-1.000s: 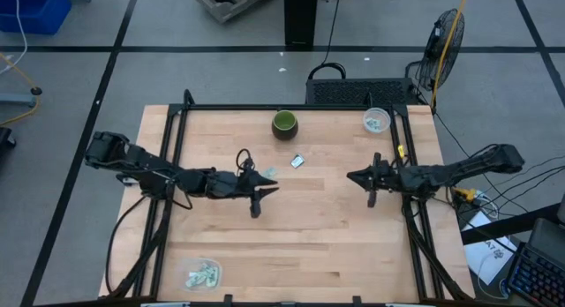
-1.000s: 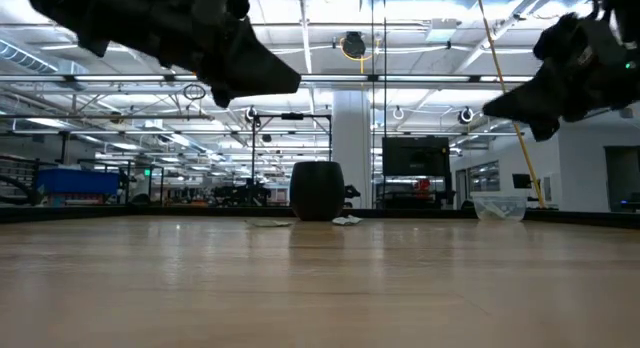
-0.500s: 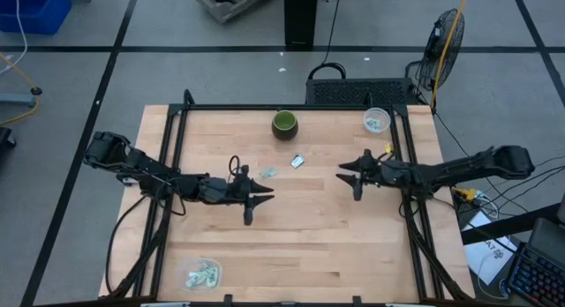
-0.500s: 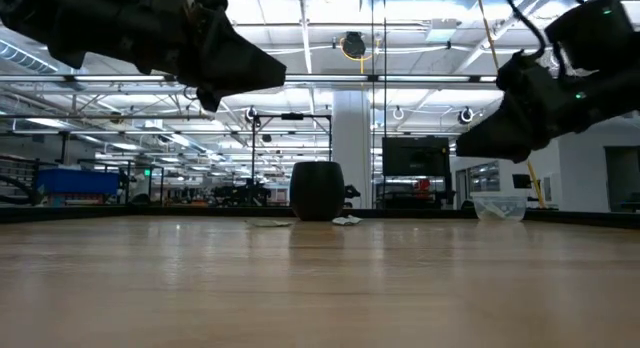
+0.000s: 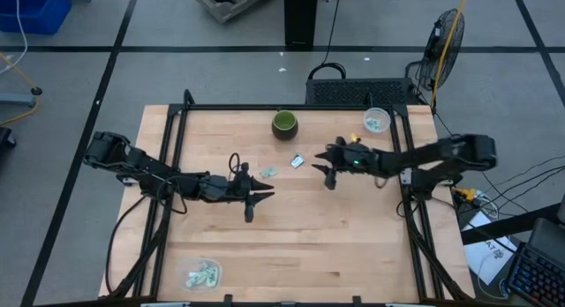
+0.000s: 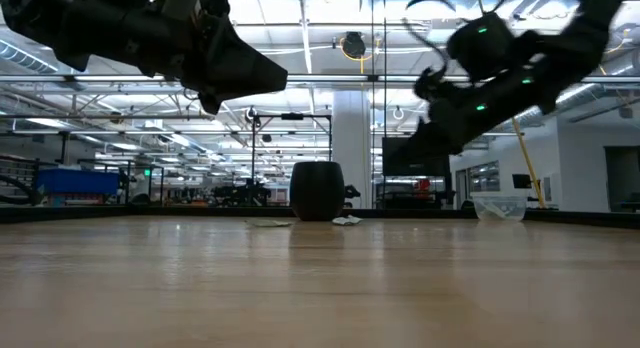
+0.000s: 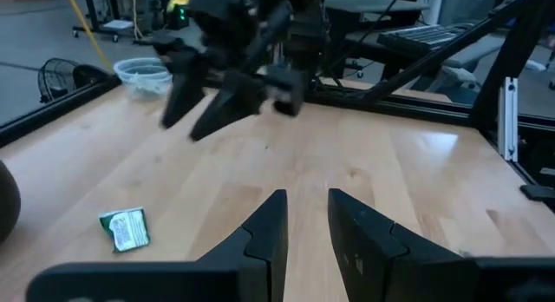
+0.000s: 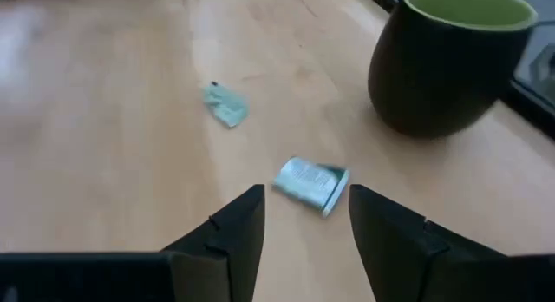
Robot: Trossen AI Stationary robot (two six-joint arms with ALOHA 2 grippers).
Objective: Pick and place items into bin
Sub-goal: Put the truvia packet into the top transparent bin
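Note:
Two small pale green-and-white packets lie flat on the wooden table: one [image 5: 297, 161] [image 8: 310, 182] just near of the dark green bowl [image 5: 284, 123], the other [image 5: 267, 173] [image 8: 225, 102] a little left of it. My right gripper [image 5: 320, 159] [image 8: 305, 202] hovers open above the table, just right of the first packet and pointing at it. My left gripper [image 5: 267, 194] [image 7: 303, 206] hangs above mid-table, near of the second packet, its fingers slightly apart with nothing between them.
A clear round bowl [image 5: 376, 122] holding packets stands at the far right. A clear tray [image 5: 201, 273] with several packets sits at the near left corner. Black frame rails [image 5: 177, 148] run along both table sides. Bare wood lies between the arms and the near edge.
My right gripper has travelled from the table's right side toward the left and slightly toward the far edge, coming down close to the packet beside the green bowl. The packets and bowls have stayed where they were.

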